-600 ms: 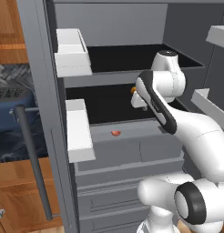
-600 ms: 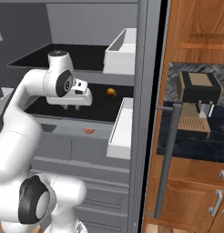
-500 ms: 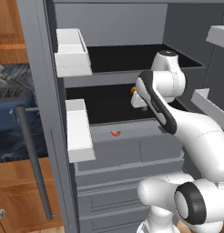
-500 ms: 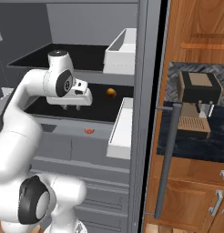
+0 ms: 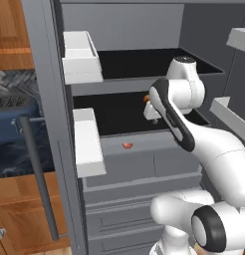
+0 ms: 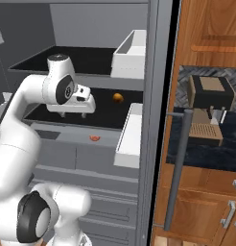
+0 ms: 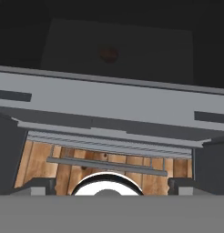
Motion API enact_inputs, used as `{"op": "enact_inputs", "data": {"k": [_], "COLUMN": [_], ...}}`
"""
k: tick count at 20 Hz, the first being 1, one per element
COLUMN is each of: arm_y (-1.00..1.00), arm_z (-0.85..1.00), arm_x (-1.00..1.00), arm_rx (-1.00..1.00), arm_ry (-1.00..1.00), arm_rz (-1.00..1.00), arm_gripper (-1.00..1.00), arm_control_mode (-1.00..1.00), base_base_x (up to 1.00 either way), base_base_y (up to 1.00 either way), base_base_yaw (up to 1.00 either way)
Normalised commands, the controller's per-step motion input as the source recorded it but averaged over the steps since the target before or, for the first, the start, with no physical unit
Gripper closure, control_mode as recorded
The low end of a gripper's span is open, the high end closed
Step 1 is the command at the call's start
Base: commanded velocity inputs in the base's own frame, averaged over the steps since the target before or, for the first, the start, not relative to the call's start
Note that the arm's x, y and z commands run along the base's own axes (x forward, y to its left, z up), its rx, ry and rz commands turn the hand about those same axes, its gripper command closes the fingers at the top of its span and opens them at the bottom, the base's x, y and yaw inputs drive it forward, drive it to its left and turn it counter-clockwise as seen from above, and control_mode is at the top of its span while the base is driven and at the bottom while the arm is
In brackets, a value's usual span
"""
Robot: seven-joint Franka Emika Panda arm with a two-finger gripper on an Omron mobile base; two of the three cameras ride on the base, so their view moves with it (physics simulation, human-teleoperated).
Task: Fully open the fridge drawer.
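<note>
While the fridge stands open, the arm reaches toward its middle level, and the gripper (image 6: pixel 72 114) hangs in front of the black shelf (image 5: pixel 114 112) there, near the shelf's front edge; in the hand view its tips (image 7: pixel 38 185) sit at the two bottom corners, well apart, so the jaws are spread with nothing between them. Just under that shelf sits the drawer (image 5: pixel 144 162), a wide grey box with a plain flat front whose flat top juts a little past the shelf's front edge; how far out it is cannot be told. A small red thing (image 5: pixel 127 145) lies beneath the black shelf, behind its front edge, left of middle in the left base view; it also shows in the right base view (image 6: pixel 94 138) and, blurred, in the hand view (image 7: pixel 108 54), too small to identify. An orange ball (image 6: pixel 118 98) rests on the black shelf toward the back, and in the left base view the arm hides most of it. Two white door bins (image 5: pixel 80 55) hang on the open door (image 5: pixel 47 99), one beside the upper shelf and one (image 5: pixel 87 142) beside the drawer, close to its left end. Below the drawer come grooved grey drawers (image 5: pixel 119 216), partly covered by the robot's body. A long dark handle (image 6: pixel 176 168) runs down the door's outer side, and beyond it a coffee machine (image 6: pixel 208 110) stands on a dark surface (image 6: pixel 206 149) above wooden cabinets (image 6: pixel 201 211). The far right of the fridge is cut off in the left base view.
</note>
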Motion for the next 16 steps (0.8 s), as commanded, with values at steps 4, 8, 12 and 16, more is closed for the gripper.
{"op": "enact_inputs", "data": {"k": [4,8,12,16], "arm_y": [0.00,0.00,0.00,0.00], "arm_z": [0.00,0.00,0.00,0.00], "arm_x": [0.00,0.00,0.00,0.00], "arm_rx": [0.00,0.00,0.00,0.00], "arm_ry": [0.00,0.00,0.00,0.00], "arm_rz": [0.00,0.00,0.00,0.00], "arm_gripper": [-1.00,-1.00,-1.00,-1.00], "arm_control_mode": [1.00,1.00,1.00,-1.00], "base_base_x": [-0.38,-0.58,-0.36,0.00], "base_base_y": [0.02,0.00,0.00,0.00], "base_base_yaw": [0.00,0.00,0.00,0.00]}}
